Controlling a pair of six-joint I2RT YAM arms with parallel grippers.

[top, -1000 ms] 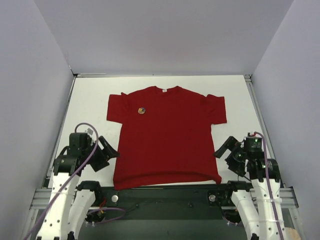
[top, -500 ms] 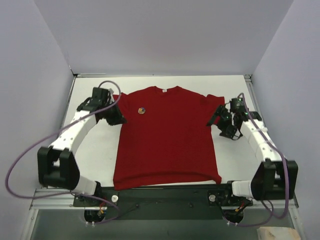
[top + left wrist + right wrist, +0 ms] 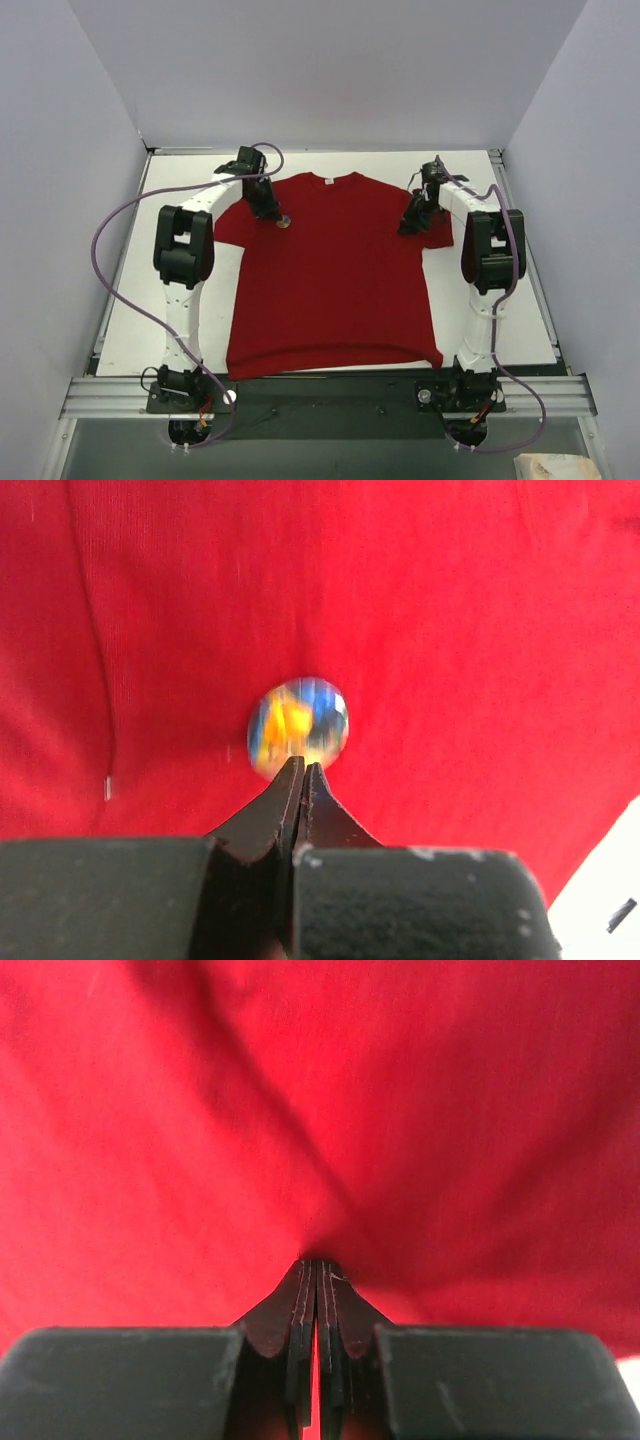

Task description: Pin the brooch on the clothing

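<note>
Here, red T-shirt (image 3: 335,280) flat on white table (image 3: 135,330), lavender walls (image 3: 330,70).

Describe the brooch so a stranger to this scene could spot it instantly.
A dark red T-shirt lies on the white table. Near its collar, on the left arm's side, the brooch sits right at the left gripper. It is the only small round thing, orange, yellow and blue, on plain red.
</note>
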